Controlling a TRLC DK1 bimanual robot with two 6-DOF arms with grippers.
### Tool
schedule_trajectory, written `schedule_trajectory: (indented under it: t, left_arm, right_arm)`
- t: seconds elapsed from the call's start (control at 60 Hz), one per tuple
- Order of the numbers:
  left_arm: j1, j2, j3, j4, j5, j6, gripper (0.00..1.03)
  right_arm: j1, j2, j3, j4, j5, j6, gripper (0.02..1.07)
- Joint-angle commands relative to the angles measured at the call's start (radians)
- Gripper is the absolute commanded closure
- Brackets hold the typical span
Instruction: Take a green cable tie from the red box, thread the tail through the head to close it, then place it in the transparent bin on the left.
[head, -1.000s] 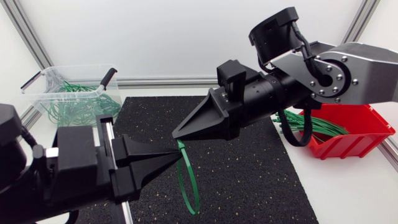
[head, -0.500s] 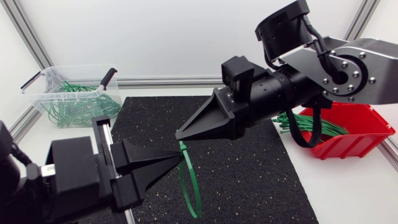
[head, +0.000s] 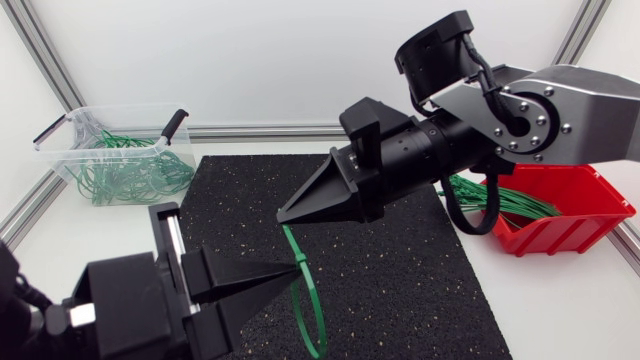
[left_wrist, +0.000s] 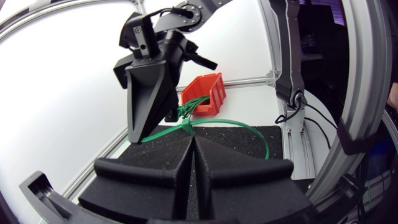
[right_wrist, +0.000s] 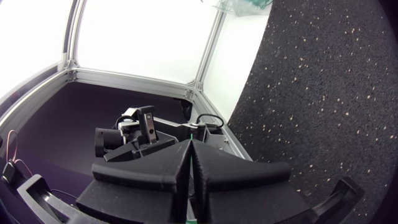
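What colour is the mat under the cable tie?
The mat is black with pale speckles; the right wrist view shows it best.

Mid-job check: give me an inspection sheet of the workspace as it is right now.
Surface: black speckled mat on white table.
Job's things: green cable tie curved into a loop above the mat; red box with spare ties; transparent bin holding green ties.
Clutter: nothing seen.
Grippers: left gripper and right gripper both shut on the tie.
Cables: black cable loop hanging under the right arm.
Surroundings: aluminium frame rail behind the table.
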Motion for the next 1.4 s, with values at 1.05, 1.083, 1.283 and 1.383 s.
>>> schedule_trajectory:
  t: [1.05, 1.083, 1.283, 1.383]
  left_arm:
    - [1.365, 0.703, 0.689, 0.017, 0.221, -0.026, 1.0]
    - [1.372, 0.741, 0.729, 0.006, 0.217, -0.035, 1.0]
    - [1.388, 0.97, 0.948, -0.117, 0.14, -0.075, 1.0]
    - [1.377, 1.087, 1.071, -0.26, 0.115, -0.087, 0.95]
  right_arm:
    - [-0.082, -0.112, -0.199, 0.214, 0.756, -0.521, 0.06]
    - [-0.082, -0.119, -0.203, 0.214, 0.757, -0.521, 0.06]
    - [-0.073, -0.158, -0.225, 0.21, 0.769, -0.52, 0.06]
    - [-0.07, -0.178, -0.233, 0.199, 0.772, -0.52, 0.06]
